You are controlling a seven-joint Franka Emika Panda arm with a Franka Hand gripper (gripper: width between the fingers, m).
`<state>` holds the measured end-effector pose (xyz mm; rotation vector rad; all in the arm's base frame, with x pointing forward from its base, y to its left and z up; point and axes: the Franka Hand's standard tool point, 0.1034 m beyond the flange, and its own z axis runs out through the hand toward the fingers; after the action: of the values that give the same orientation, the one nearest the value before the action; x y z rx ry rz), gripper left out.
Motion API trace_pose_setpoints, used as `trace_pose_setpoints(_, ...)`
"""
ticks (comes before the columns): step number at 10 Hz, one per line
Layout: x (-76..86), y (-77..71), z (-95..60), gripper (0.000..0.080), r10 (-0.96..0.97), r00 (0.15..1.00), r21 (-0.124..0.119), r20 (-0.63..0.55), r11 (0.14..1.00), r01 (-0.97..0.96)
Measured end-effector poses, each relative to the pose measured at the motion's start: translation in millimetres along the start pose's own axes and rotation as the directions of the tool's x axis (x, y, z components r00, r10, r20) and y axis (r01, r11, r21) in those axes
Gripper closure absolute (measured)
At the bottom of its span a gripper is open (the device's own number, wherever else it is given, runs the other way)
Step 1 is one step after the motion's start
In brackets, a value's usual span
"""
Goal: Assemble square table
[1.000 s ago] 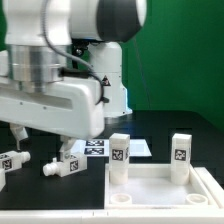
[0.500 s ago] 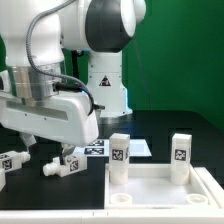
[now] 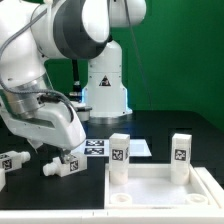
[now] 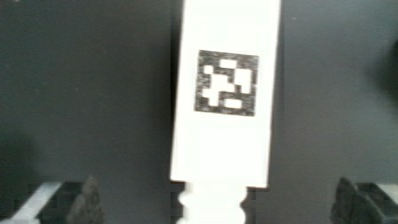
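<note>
White tagged leg (image 4: 228, 100) lies on black bench (image 3: 155, 125) directly under tool (image 4: 217, 200), between its wide-spread fingers (image 4: 68, 200), touching neither; rimmed slab (image 3: 150, 175) well apart.

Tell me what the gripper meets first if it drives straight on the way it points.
Most likely the short white blocky table leg bearing a black-and-white tag, lying centred ahead of the open gripper; depth is unclear.

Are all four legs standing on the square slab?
No: two upright legs stand at the slab's back edge, while two loose legs lie on the table.
</note>
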<state>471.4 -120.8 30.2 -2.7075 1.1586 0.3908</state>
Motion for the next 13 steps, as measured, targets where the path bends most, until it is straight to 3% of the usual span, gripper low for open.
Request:
trace_pose_setpoints(3,-1.7,-1.2,2.4,0.0151,-0.009,1.0,-0.003,0.003,1.0,0.009)
trace_pose_setpoints(5,-18.0,4.9,22.1,0.0151,0.019,0.999,-0.018,0.037,1.0,-0.018)
trace_pose_setpoints(7,-21.4,5.0,25.6,0.0151,0.021,0.999,-0.022,0.044,1.0,-0.02)
trace_pose_setpoints(8,-21.4,5.5,26.1,0.0285,0.022,0.999,-0.023,0.044,1.0,-0.021)
trace_pose_setpoints(9,-21.5,5.7,26.4,0.0285,0.022,0.999,-0.023,0.044,1.0,-0.021)
trace_pose_setpoints(10,-21.5,5.8,26.6,0.0437,0.022,0.999,-0.024,0.044,1.0,-0.021)
trace_pose_setpoints(11,-21.5,5.8,26.6,0.0518,0.023,0.999,-0.024,0.044,0.999,-0.022)
trace_pose_setpoints(13,-16.5,10.5,21.3,0.0518,0.118,0.993,-0.022,0.005,0.993,-0.118)
